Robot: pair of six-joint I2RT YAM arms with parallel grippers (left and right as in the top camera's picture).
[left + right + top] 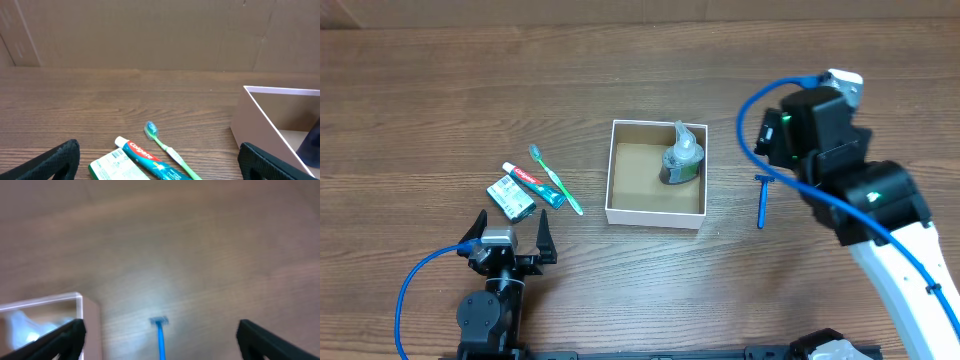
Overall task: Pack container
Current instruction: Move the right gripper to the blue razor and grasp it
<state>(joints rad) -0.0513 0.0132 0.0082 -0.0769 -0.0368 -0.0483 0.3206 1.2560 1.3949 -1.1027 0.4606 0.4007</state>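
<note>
On the wooden surface [440, 100], the left claw [511, 233] sits at the near left with its fingers spread wide and nothing between them. Just beyond it lies a small green-and-white carton [510, 196], with a toothpaste tube [533, 185] against its right side and a green toothbrush [556, 179] just right of the tube. All three are angled the same way. The left wrist view lets the red Colgate lettering on the tube be read. It also shows the brush's blue-tipped head pointing away and a cardboard wall [150, 35] behind the surface, of which the overhead view takes in just a strip.

The container [657, 216] stands at the middle, white outside and brown inside, to the right of and farther out than the left claw and well apart from it. From the left wrist its white left wall, rim and part of the inside with the bottle show at the right edge. A small bottle [681, 160] with a clear top rests in the container's far right part.

Just right of the container lies a blue razor [761, 200], head to the far side. The overhead view hides the right claw's fingers under the arm. The blurred right wrist view shows the right claw [160, 326] spread and empty, above the razor, with the container's corner to its left
</note>
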